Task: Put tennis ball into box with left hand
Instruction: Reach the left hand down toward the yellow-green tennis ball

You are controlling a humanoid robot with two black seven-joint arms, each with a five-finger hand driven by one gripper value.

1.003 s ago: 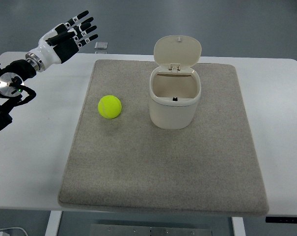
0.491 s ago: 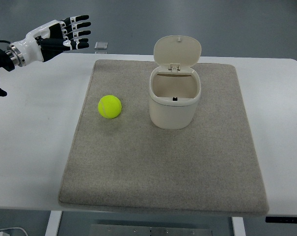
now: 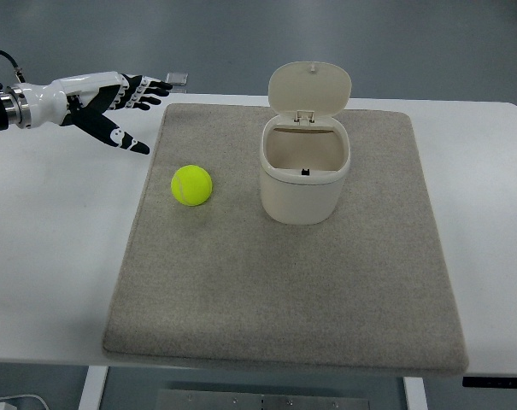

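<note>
1. The left hand (image 3: 104,102) comes in from the left edge at the far left of the scene, over the bare table (image 3: 61,239), its white and black arm running back out of view
2. Its fingers (image 3: 147,88) are spread and straight, pointing right toward the far left corner of the mat (image 3: 284,290); the thumb (image 3: 126,140) splays out nearer, apart from the others. The hand grips nothing
3. The ball (image 3: 191,185), yellow-green, lies on the left part of the mat, near its left edge, well apart from the hand and nearer than it
4. The box (image 3: 304,178) is a cream bin standing upright on the mat, right of the ball and not touching it, with a clear strip of mat between them
5. Its lid (image 3: 309,88) is flipped up at the far side, hinged to the rim, so the mouth is uncovered; the inside looks bare apart from a small dark mark on the near inner wall, which is too small to identify
6. A small grey flat thing (image 3: 178,79) lies at the far edge of the table, just beyond the fingertips; whether it touches them cannot be told from this angle
7. The mat is grey and covers most of the white table, lying flat
</note>
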